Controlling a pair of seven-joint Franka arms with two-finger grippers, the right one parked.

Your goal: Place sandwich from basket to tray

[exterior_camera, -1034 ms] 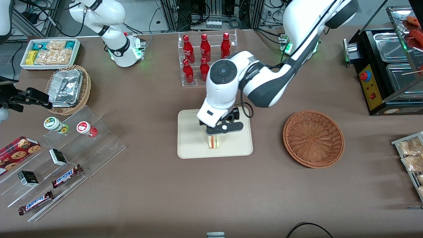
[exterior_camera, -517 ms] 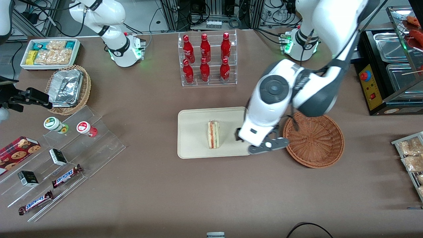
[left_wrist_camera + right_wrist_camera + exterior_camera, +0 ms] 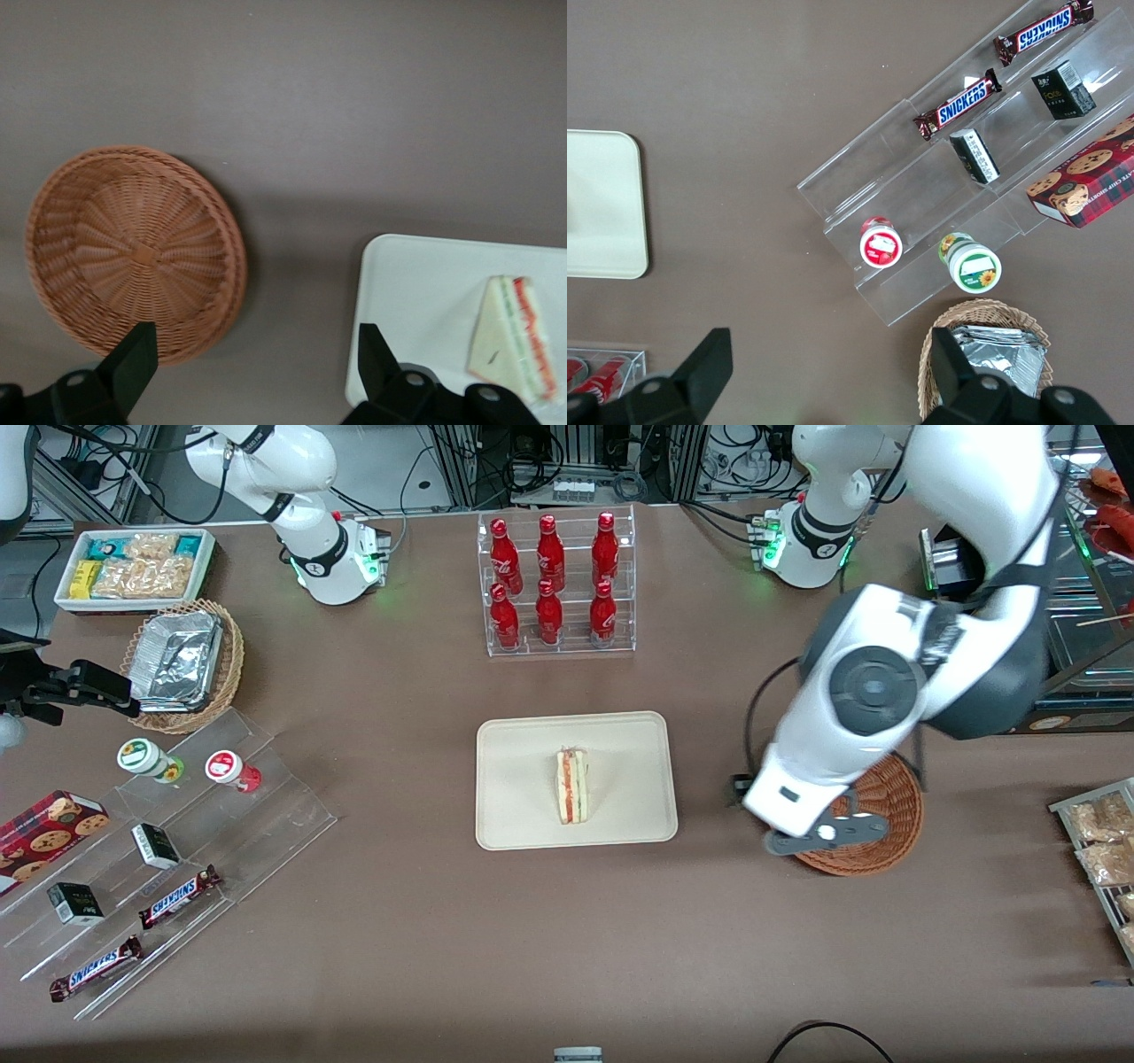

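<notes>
So the sandwich is sitting on the tray right in the middle of the front view, standing upright with the striped filling edge showing. As far as I can tell the main job is done. The basket at the right of that frame has nothing in it that I can see, and the wrist camera shows its woven bottom bare.

The gripper hangs over the basket's rim nearest the tray, well clear of the sandwich. From the wrist camera its two fingers are spread wide with only table and basket edge between them, so it's carrying nothing. I'd guess all that's left is for the arm to pull away and park.

Readable stuff: two Snickers bars on the clear stepped stand at lower left of the front view, the name plain on the wrappers. There's a red tartan cookie box at the left edge, but I can't read its print. The red bottles in the clear rack at upper middle have white script I can't make out. The little dark boxes on the stand have some print too, too small to tell.
</notes>
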